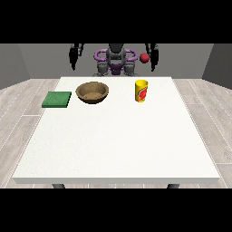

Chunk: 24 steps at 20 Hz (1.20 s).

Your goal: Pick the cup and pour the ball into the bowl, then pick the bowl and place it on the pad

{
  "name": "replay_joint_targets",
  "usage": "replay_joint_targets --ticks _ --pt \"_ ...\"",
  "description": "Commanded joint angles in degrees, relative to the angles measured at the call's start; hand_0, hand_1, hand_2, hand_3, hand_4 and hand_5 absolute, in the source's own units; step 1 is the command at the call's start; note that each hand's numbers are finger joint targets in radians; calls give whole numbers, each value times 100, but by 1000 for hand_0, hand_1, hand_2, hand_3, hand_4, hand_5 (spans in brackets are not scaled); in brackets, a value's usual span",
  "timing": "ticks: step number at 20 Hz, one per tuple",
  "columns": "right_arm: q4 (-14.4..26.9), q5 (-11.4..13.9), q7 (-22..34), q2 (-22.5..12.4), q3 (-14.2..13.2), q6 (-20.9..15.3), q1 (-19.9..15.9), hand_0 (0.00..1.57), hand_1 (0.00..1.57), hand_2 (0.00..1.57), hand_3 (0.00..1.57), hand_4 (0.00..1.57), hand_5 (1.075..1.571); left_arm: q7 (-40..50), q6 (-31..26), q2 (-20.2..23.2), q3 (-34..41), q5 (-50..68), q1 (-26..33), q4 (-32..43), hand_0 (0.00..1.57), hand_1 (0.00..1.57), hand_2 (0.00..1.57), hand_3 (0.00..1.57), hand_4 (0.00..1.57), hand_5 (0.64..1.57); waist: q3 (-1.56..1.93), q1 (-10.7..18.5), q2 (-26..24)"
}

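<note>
A yellow cup (141,90) with a red mark stands upright on the white table (118,140), right of centre near the far edge. A red ball (144,57) shows above the cup, in the air just left of the hand at the view's right (153,58); whether they touch I cannot tell. A brown wooden bowl (92,92) sits left of the cup, with nothing visible in it. A green square pad (57,99) lies flat left of the bowl. The hand at the view's left (73,57) hangs beyond the table's far edge. It holds nothing and its fingers point down, relaxed.
The robot's torso (116,61) stands behind the far edge of the table. A wide stretch of bare white tabletop lies between the objects and the near edge. Wooden floor surrounds the table.
</note>
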Motion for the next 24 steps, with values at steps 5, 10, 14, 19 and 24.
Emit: replay_joint_targets --ticks 5,10,14,19,24 --pt "-517 -54 563 -264 -104 35 -71 0 0 0 0 0 1568 528 -21 222 56 29 -99 -582 0 0 0 0 0 1524 86 -9 -1463" --pt "-403 -447 89 145 -428 -176 515 0 0 0 0 0 1566 326 137 -326 -809 1107 1067 -1410 0 0 0 0 0 1536 112 439 -1700" --pt "-425 -567 -278 216 -527 -127 314 0 0 0 0 0 1566 -147 472 -333 -1198 599 1147 -1744 0 0 0 0 0 1507 113 361 -831" --pt "-586 -347 -162 398 -176 -220 55 0 0 0 0 0 1564 245 112 237 -49 840 111 -1851 0 0 0 0 0 1437 112 130 -321" --pt "195 -810 -793 -85 -754 372 -618 0 0 0 0 0 1566 -661 397 -59 -311 109 -326 -1065 0 0 0 0 0 1335 114 98 640"
